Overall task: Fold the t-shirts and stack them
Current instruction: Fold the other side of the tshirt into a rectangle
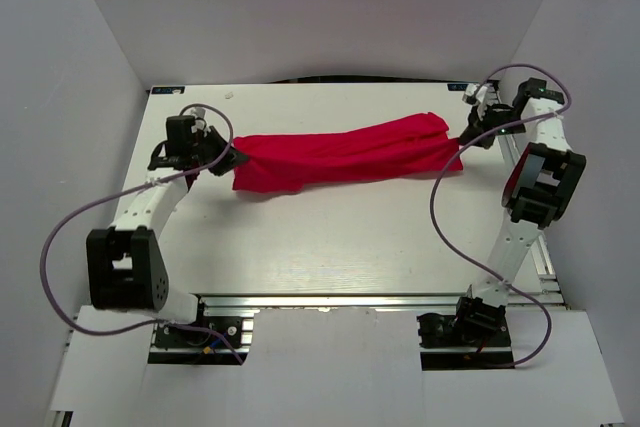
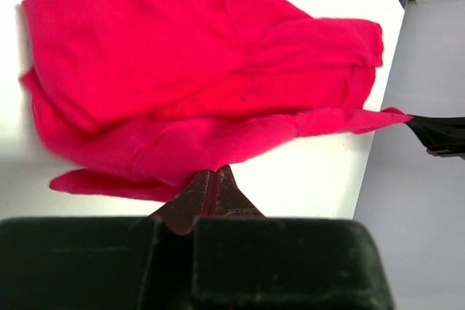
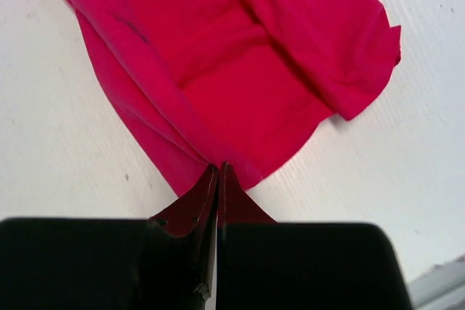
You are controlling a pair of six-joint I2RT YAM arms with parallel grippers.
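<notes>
T-shirt [image 1: 345,155], red and bunched, lies stretched across the far bench [image 1: 330,247] between your left claw [image 1: 234,159] and right claw [image 1: 466,138], each clamped on an end. You're likely at the spreading step; next, flatten it before folding.

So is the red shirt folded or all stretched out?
Stretched out: the t-shirt is pulled long and wrinkly between the left gripper and right gripper, each pinching an end.
</notes>
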